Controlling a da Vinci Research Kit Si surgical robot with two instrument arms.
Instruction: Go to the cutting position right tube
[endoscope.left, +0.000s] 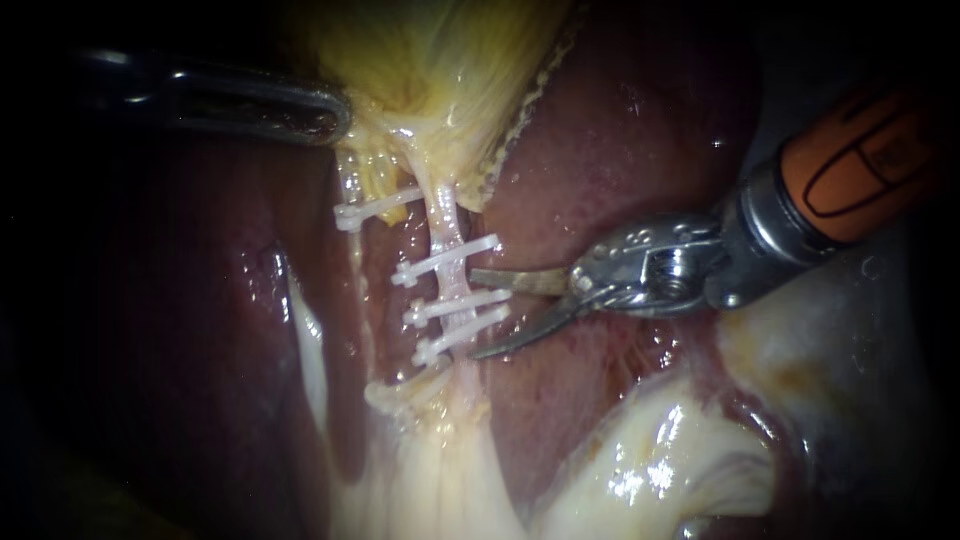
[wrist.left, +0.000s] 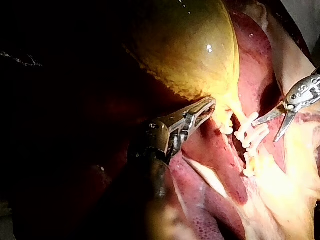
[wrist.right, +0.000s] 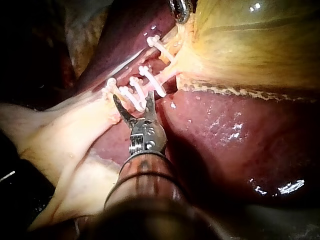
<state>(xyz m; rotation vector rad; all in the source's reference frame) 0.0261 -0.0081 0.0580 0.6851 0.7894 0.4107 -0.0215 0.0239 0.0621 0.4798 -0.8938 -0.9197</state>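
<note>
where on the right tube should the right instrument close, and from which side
On the right tube, the bare stretch between the top clip and the middle clip, approached from the view's right: the tube runs vertically there, and the right instrument holds its blades open crosswise to it.

In the endoscope view, the left instrument (endoscope.left: 320, 112) fades into darkness toward 10 o'clock, and its shaft is lost. The right instrument's (endoscope.left: 480, 312) shaft is cut off at 2 o'clock. The gallbladder (endoscope.left: 440, 70) runs out of view at 12 o'clock. Clips (endoscope.left: 450, 258) cover parts of the right tube (endoscope.left: 440, 215). The liver (endoscope.left: 600, 130) dims to black at 9 o'clock.
</note>
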